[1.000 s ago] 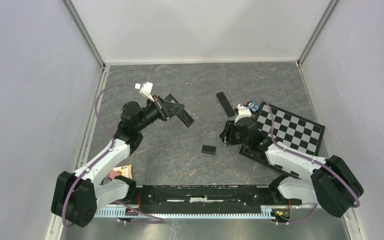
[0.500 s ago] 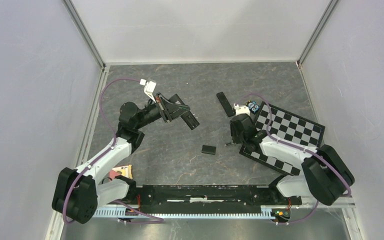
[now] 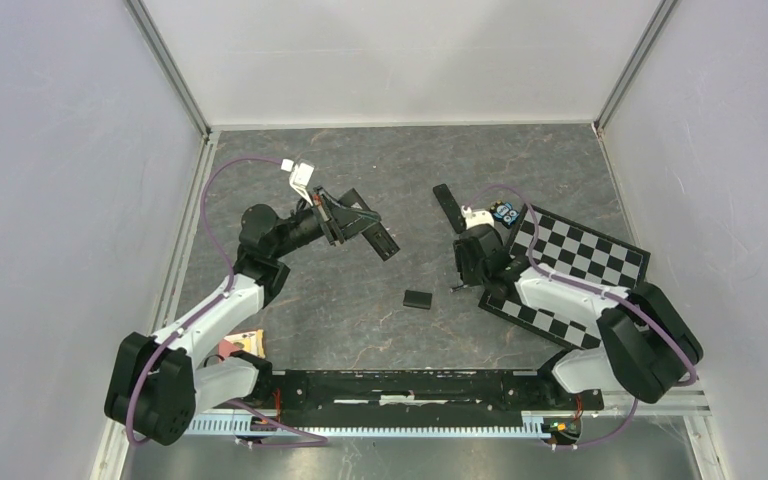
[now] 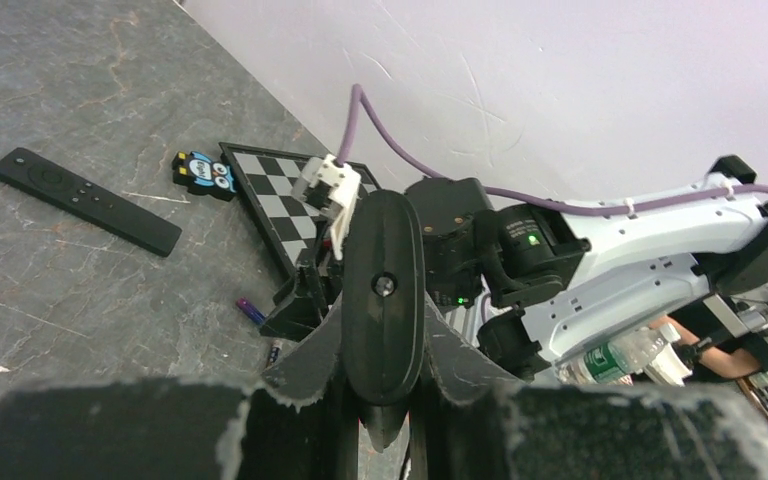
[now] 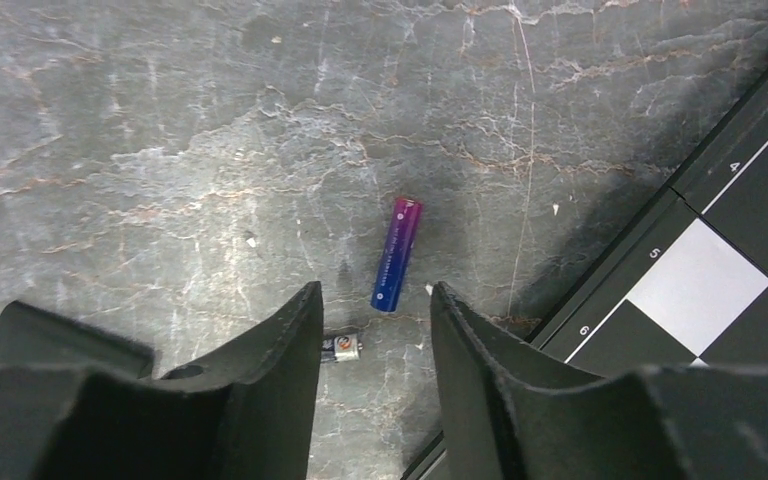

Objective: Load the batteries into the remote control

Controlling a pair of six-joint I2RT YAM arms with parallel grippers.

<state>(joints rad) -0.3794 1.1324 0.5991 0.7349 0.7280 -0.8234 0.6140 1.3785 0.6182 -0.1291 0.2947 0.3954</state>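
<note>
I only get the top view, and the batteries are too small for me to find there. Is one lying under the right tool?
Observer: Yes. The right wrist view shows a blue-purple battery lying on the table between the open fingers of the right tool, untouched.
Operator: Any other battery nearby?
Observer: A dark battery with silver lies beside one finger, partly hidden by it.
Operator: And is the left tool holding its load?
Observer: The left wrist view shows the left tool shut on the remote, clamping it at both sides.
</note>
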